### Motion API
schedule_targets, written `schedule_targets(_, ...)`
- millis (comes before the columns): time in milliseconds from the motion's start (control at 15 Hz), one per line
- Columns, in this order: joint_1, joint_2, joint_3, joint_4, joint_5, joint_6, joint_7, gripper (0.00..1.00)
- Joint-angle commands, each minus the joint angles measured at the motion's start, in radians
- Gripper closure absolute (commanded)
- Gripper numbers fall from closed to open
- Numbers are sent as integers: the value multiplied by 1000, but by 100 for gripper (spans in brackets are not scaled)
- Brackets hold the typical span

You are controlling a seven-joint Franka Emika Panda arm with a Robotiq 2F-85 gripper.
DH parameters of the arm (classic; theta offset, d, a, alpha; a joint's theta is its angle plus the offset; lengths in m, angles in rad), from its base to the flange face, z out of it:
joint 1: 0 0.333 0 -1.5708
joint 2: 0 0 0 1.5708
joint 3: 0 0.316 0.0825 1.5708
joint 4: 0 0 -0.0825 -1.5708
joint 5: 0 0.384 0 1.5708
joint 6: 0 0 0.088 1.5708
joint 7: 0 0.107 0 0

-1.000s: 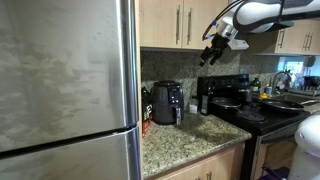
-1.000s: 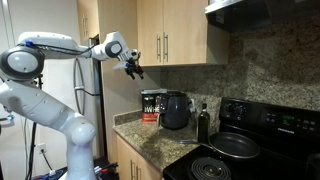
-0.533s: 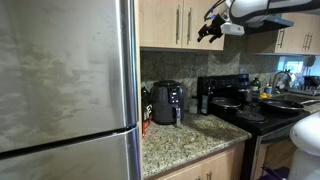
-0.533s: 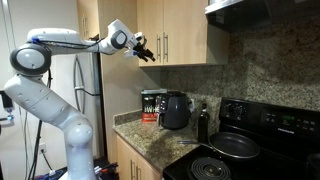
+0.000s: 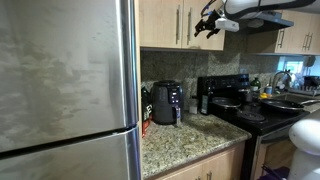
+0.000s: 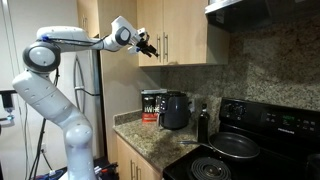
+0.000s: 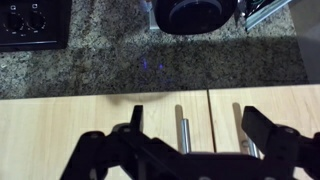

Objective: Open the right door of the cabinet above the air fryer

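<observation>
Hand: our gripper [image 7: 192, 122] is wide open and holds nothing | Near: a door handle [image 7: 183, 130] shows between its fingers [image 7: 134, 118] | Task thing: the right door [image 6: 186, 32] is shut, at 3 o'clock from the gripper | Below: the air fryer [image 6: 175, 110] sits at 5 o'clock
</observation>
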Motion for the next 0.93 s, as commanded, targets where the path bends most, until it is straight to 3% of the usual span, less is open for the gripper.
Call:
schedule_targets(0,-42,197,25,250,-21,27,65,0)
schedule_targets(133,-73,269,61,360,-76,6,162,0)
schedule_targets(200,-29,180,14,235,-42,23,98,0)
schedule_targets(600,-80,337,55,372,-207,27,250,0)
schedule_targets(867,-57,411,35,427,-236,26,306,0)
